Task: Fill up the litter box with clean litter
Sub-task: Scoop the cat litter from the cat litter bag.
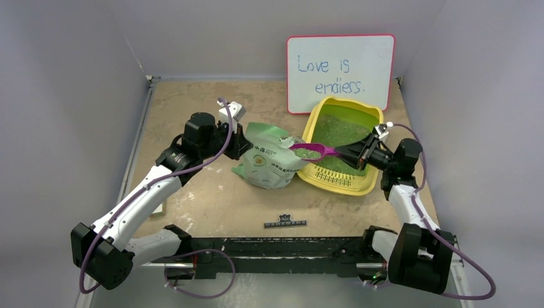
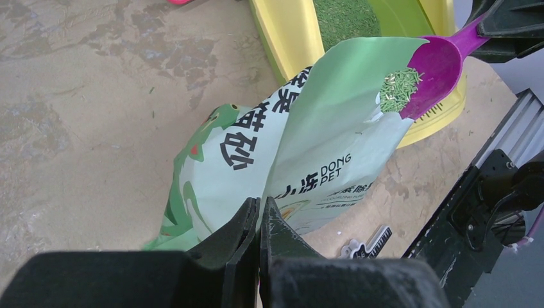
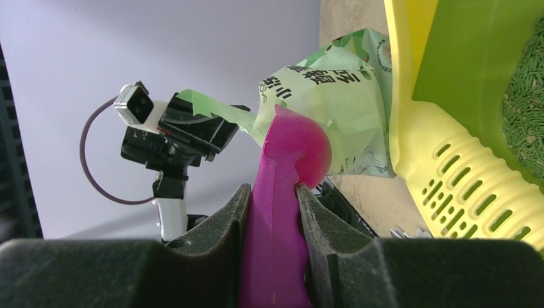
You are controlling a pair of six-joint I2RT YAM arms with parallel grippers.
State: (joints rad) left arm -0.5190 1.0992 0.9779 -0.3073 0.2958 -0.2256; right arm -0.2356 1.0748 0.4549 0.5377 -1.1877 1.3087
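The yellow litter box (image 1: 333, 181) sits at the right of the table, with green clean litter (image 1: 337, 131) spread inside it. My right gripper (image 1: 349, 153) is shut on the handle of a magenta scoop (image 1: 314, 151). The scoop bowl (image 2: 436, 64) hovers at the mouth of the pale green bag (image 1: 269, 157) and carries a small heap of green granules (image 2: 398, 90). My left gripper (image 2: 260, 208) is shut on the bag's edge, holding the bag (image 2: 321, 128) open and upright. The right wrist view shows the scoop (image 3: 292, 147) between my fingers and the box's slotted grille (image 3: 449, 173) to its right.
A white red-framed board (image 1: 340, 72) with writing leans on the back wall behind the box. A small black ruler-like tag (image 1: 285, 224) lies near the front edge. Grey walls close in the table on three sides.
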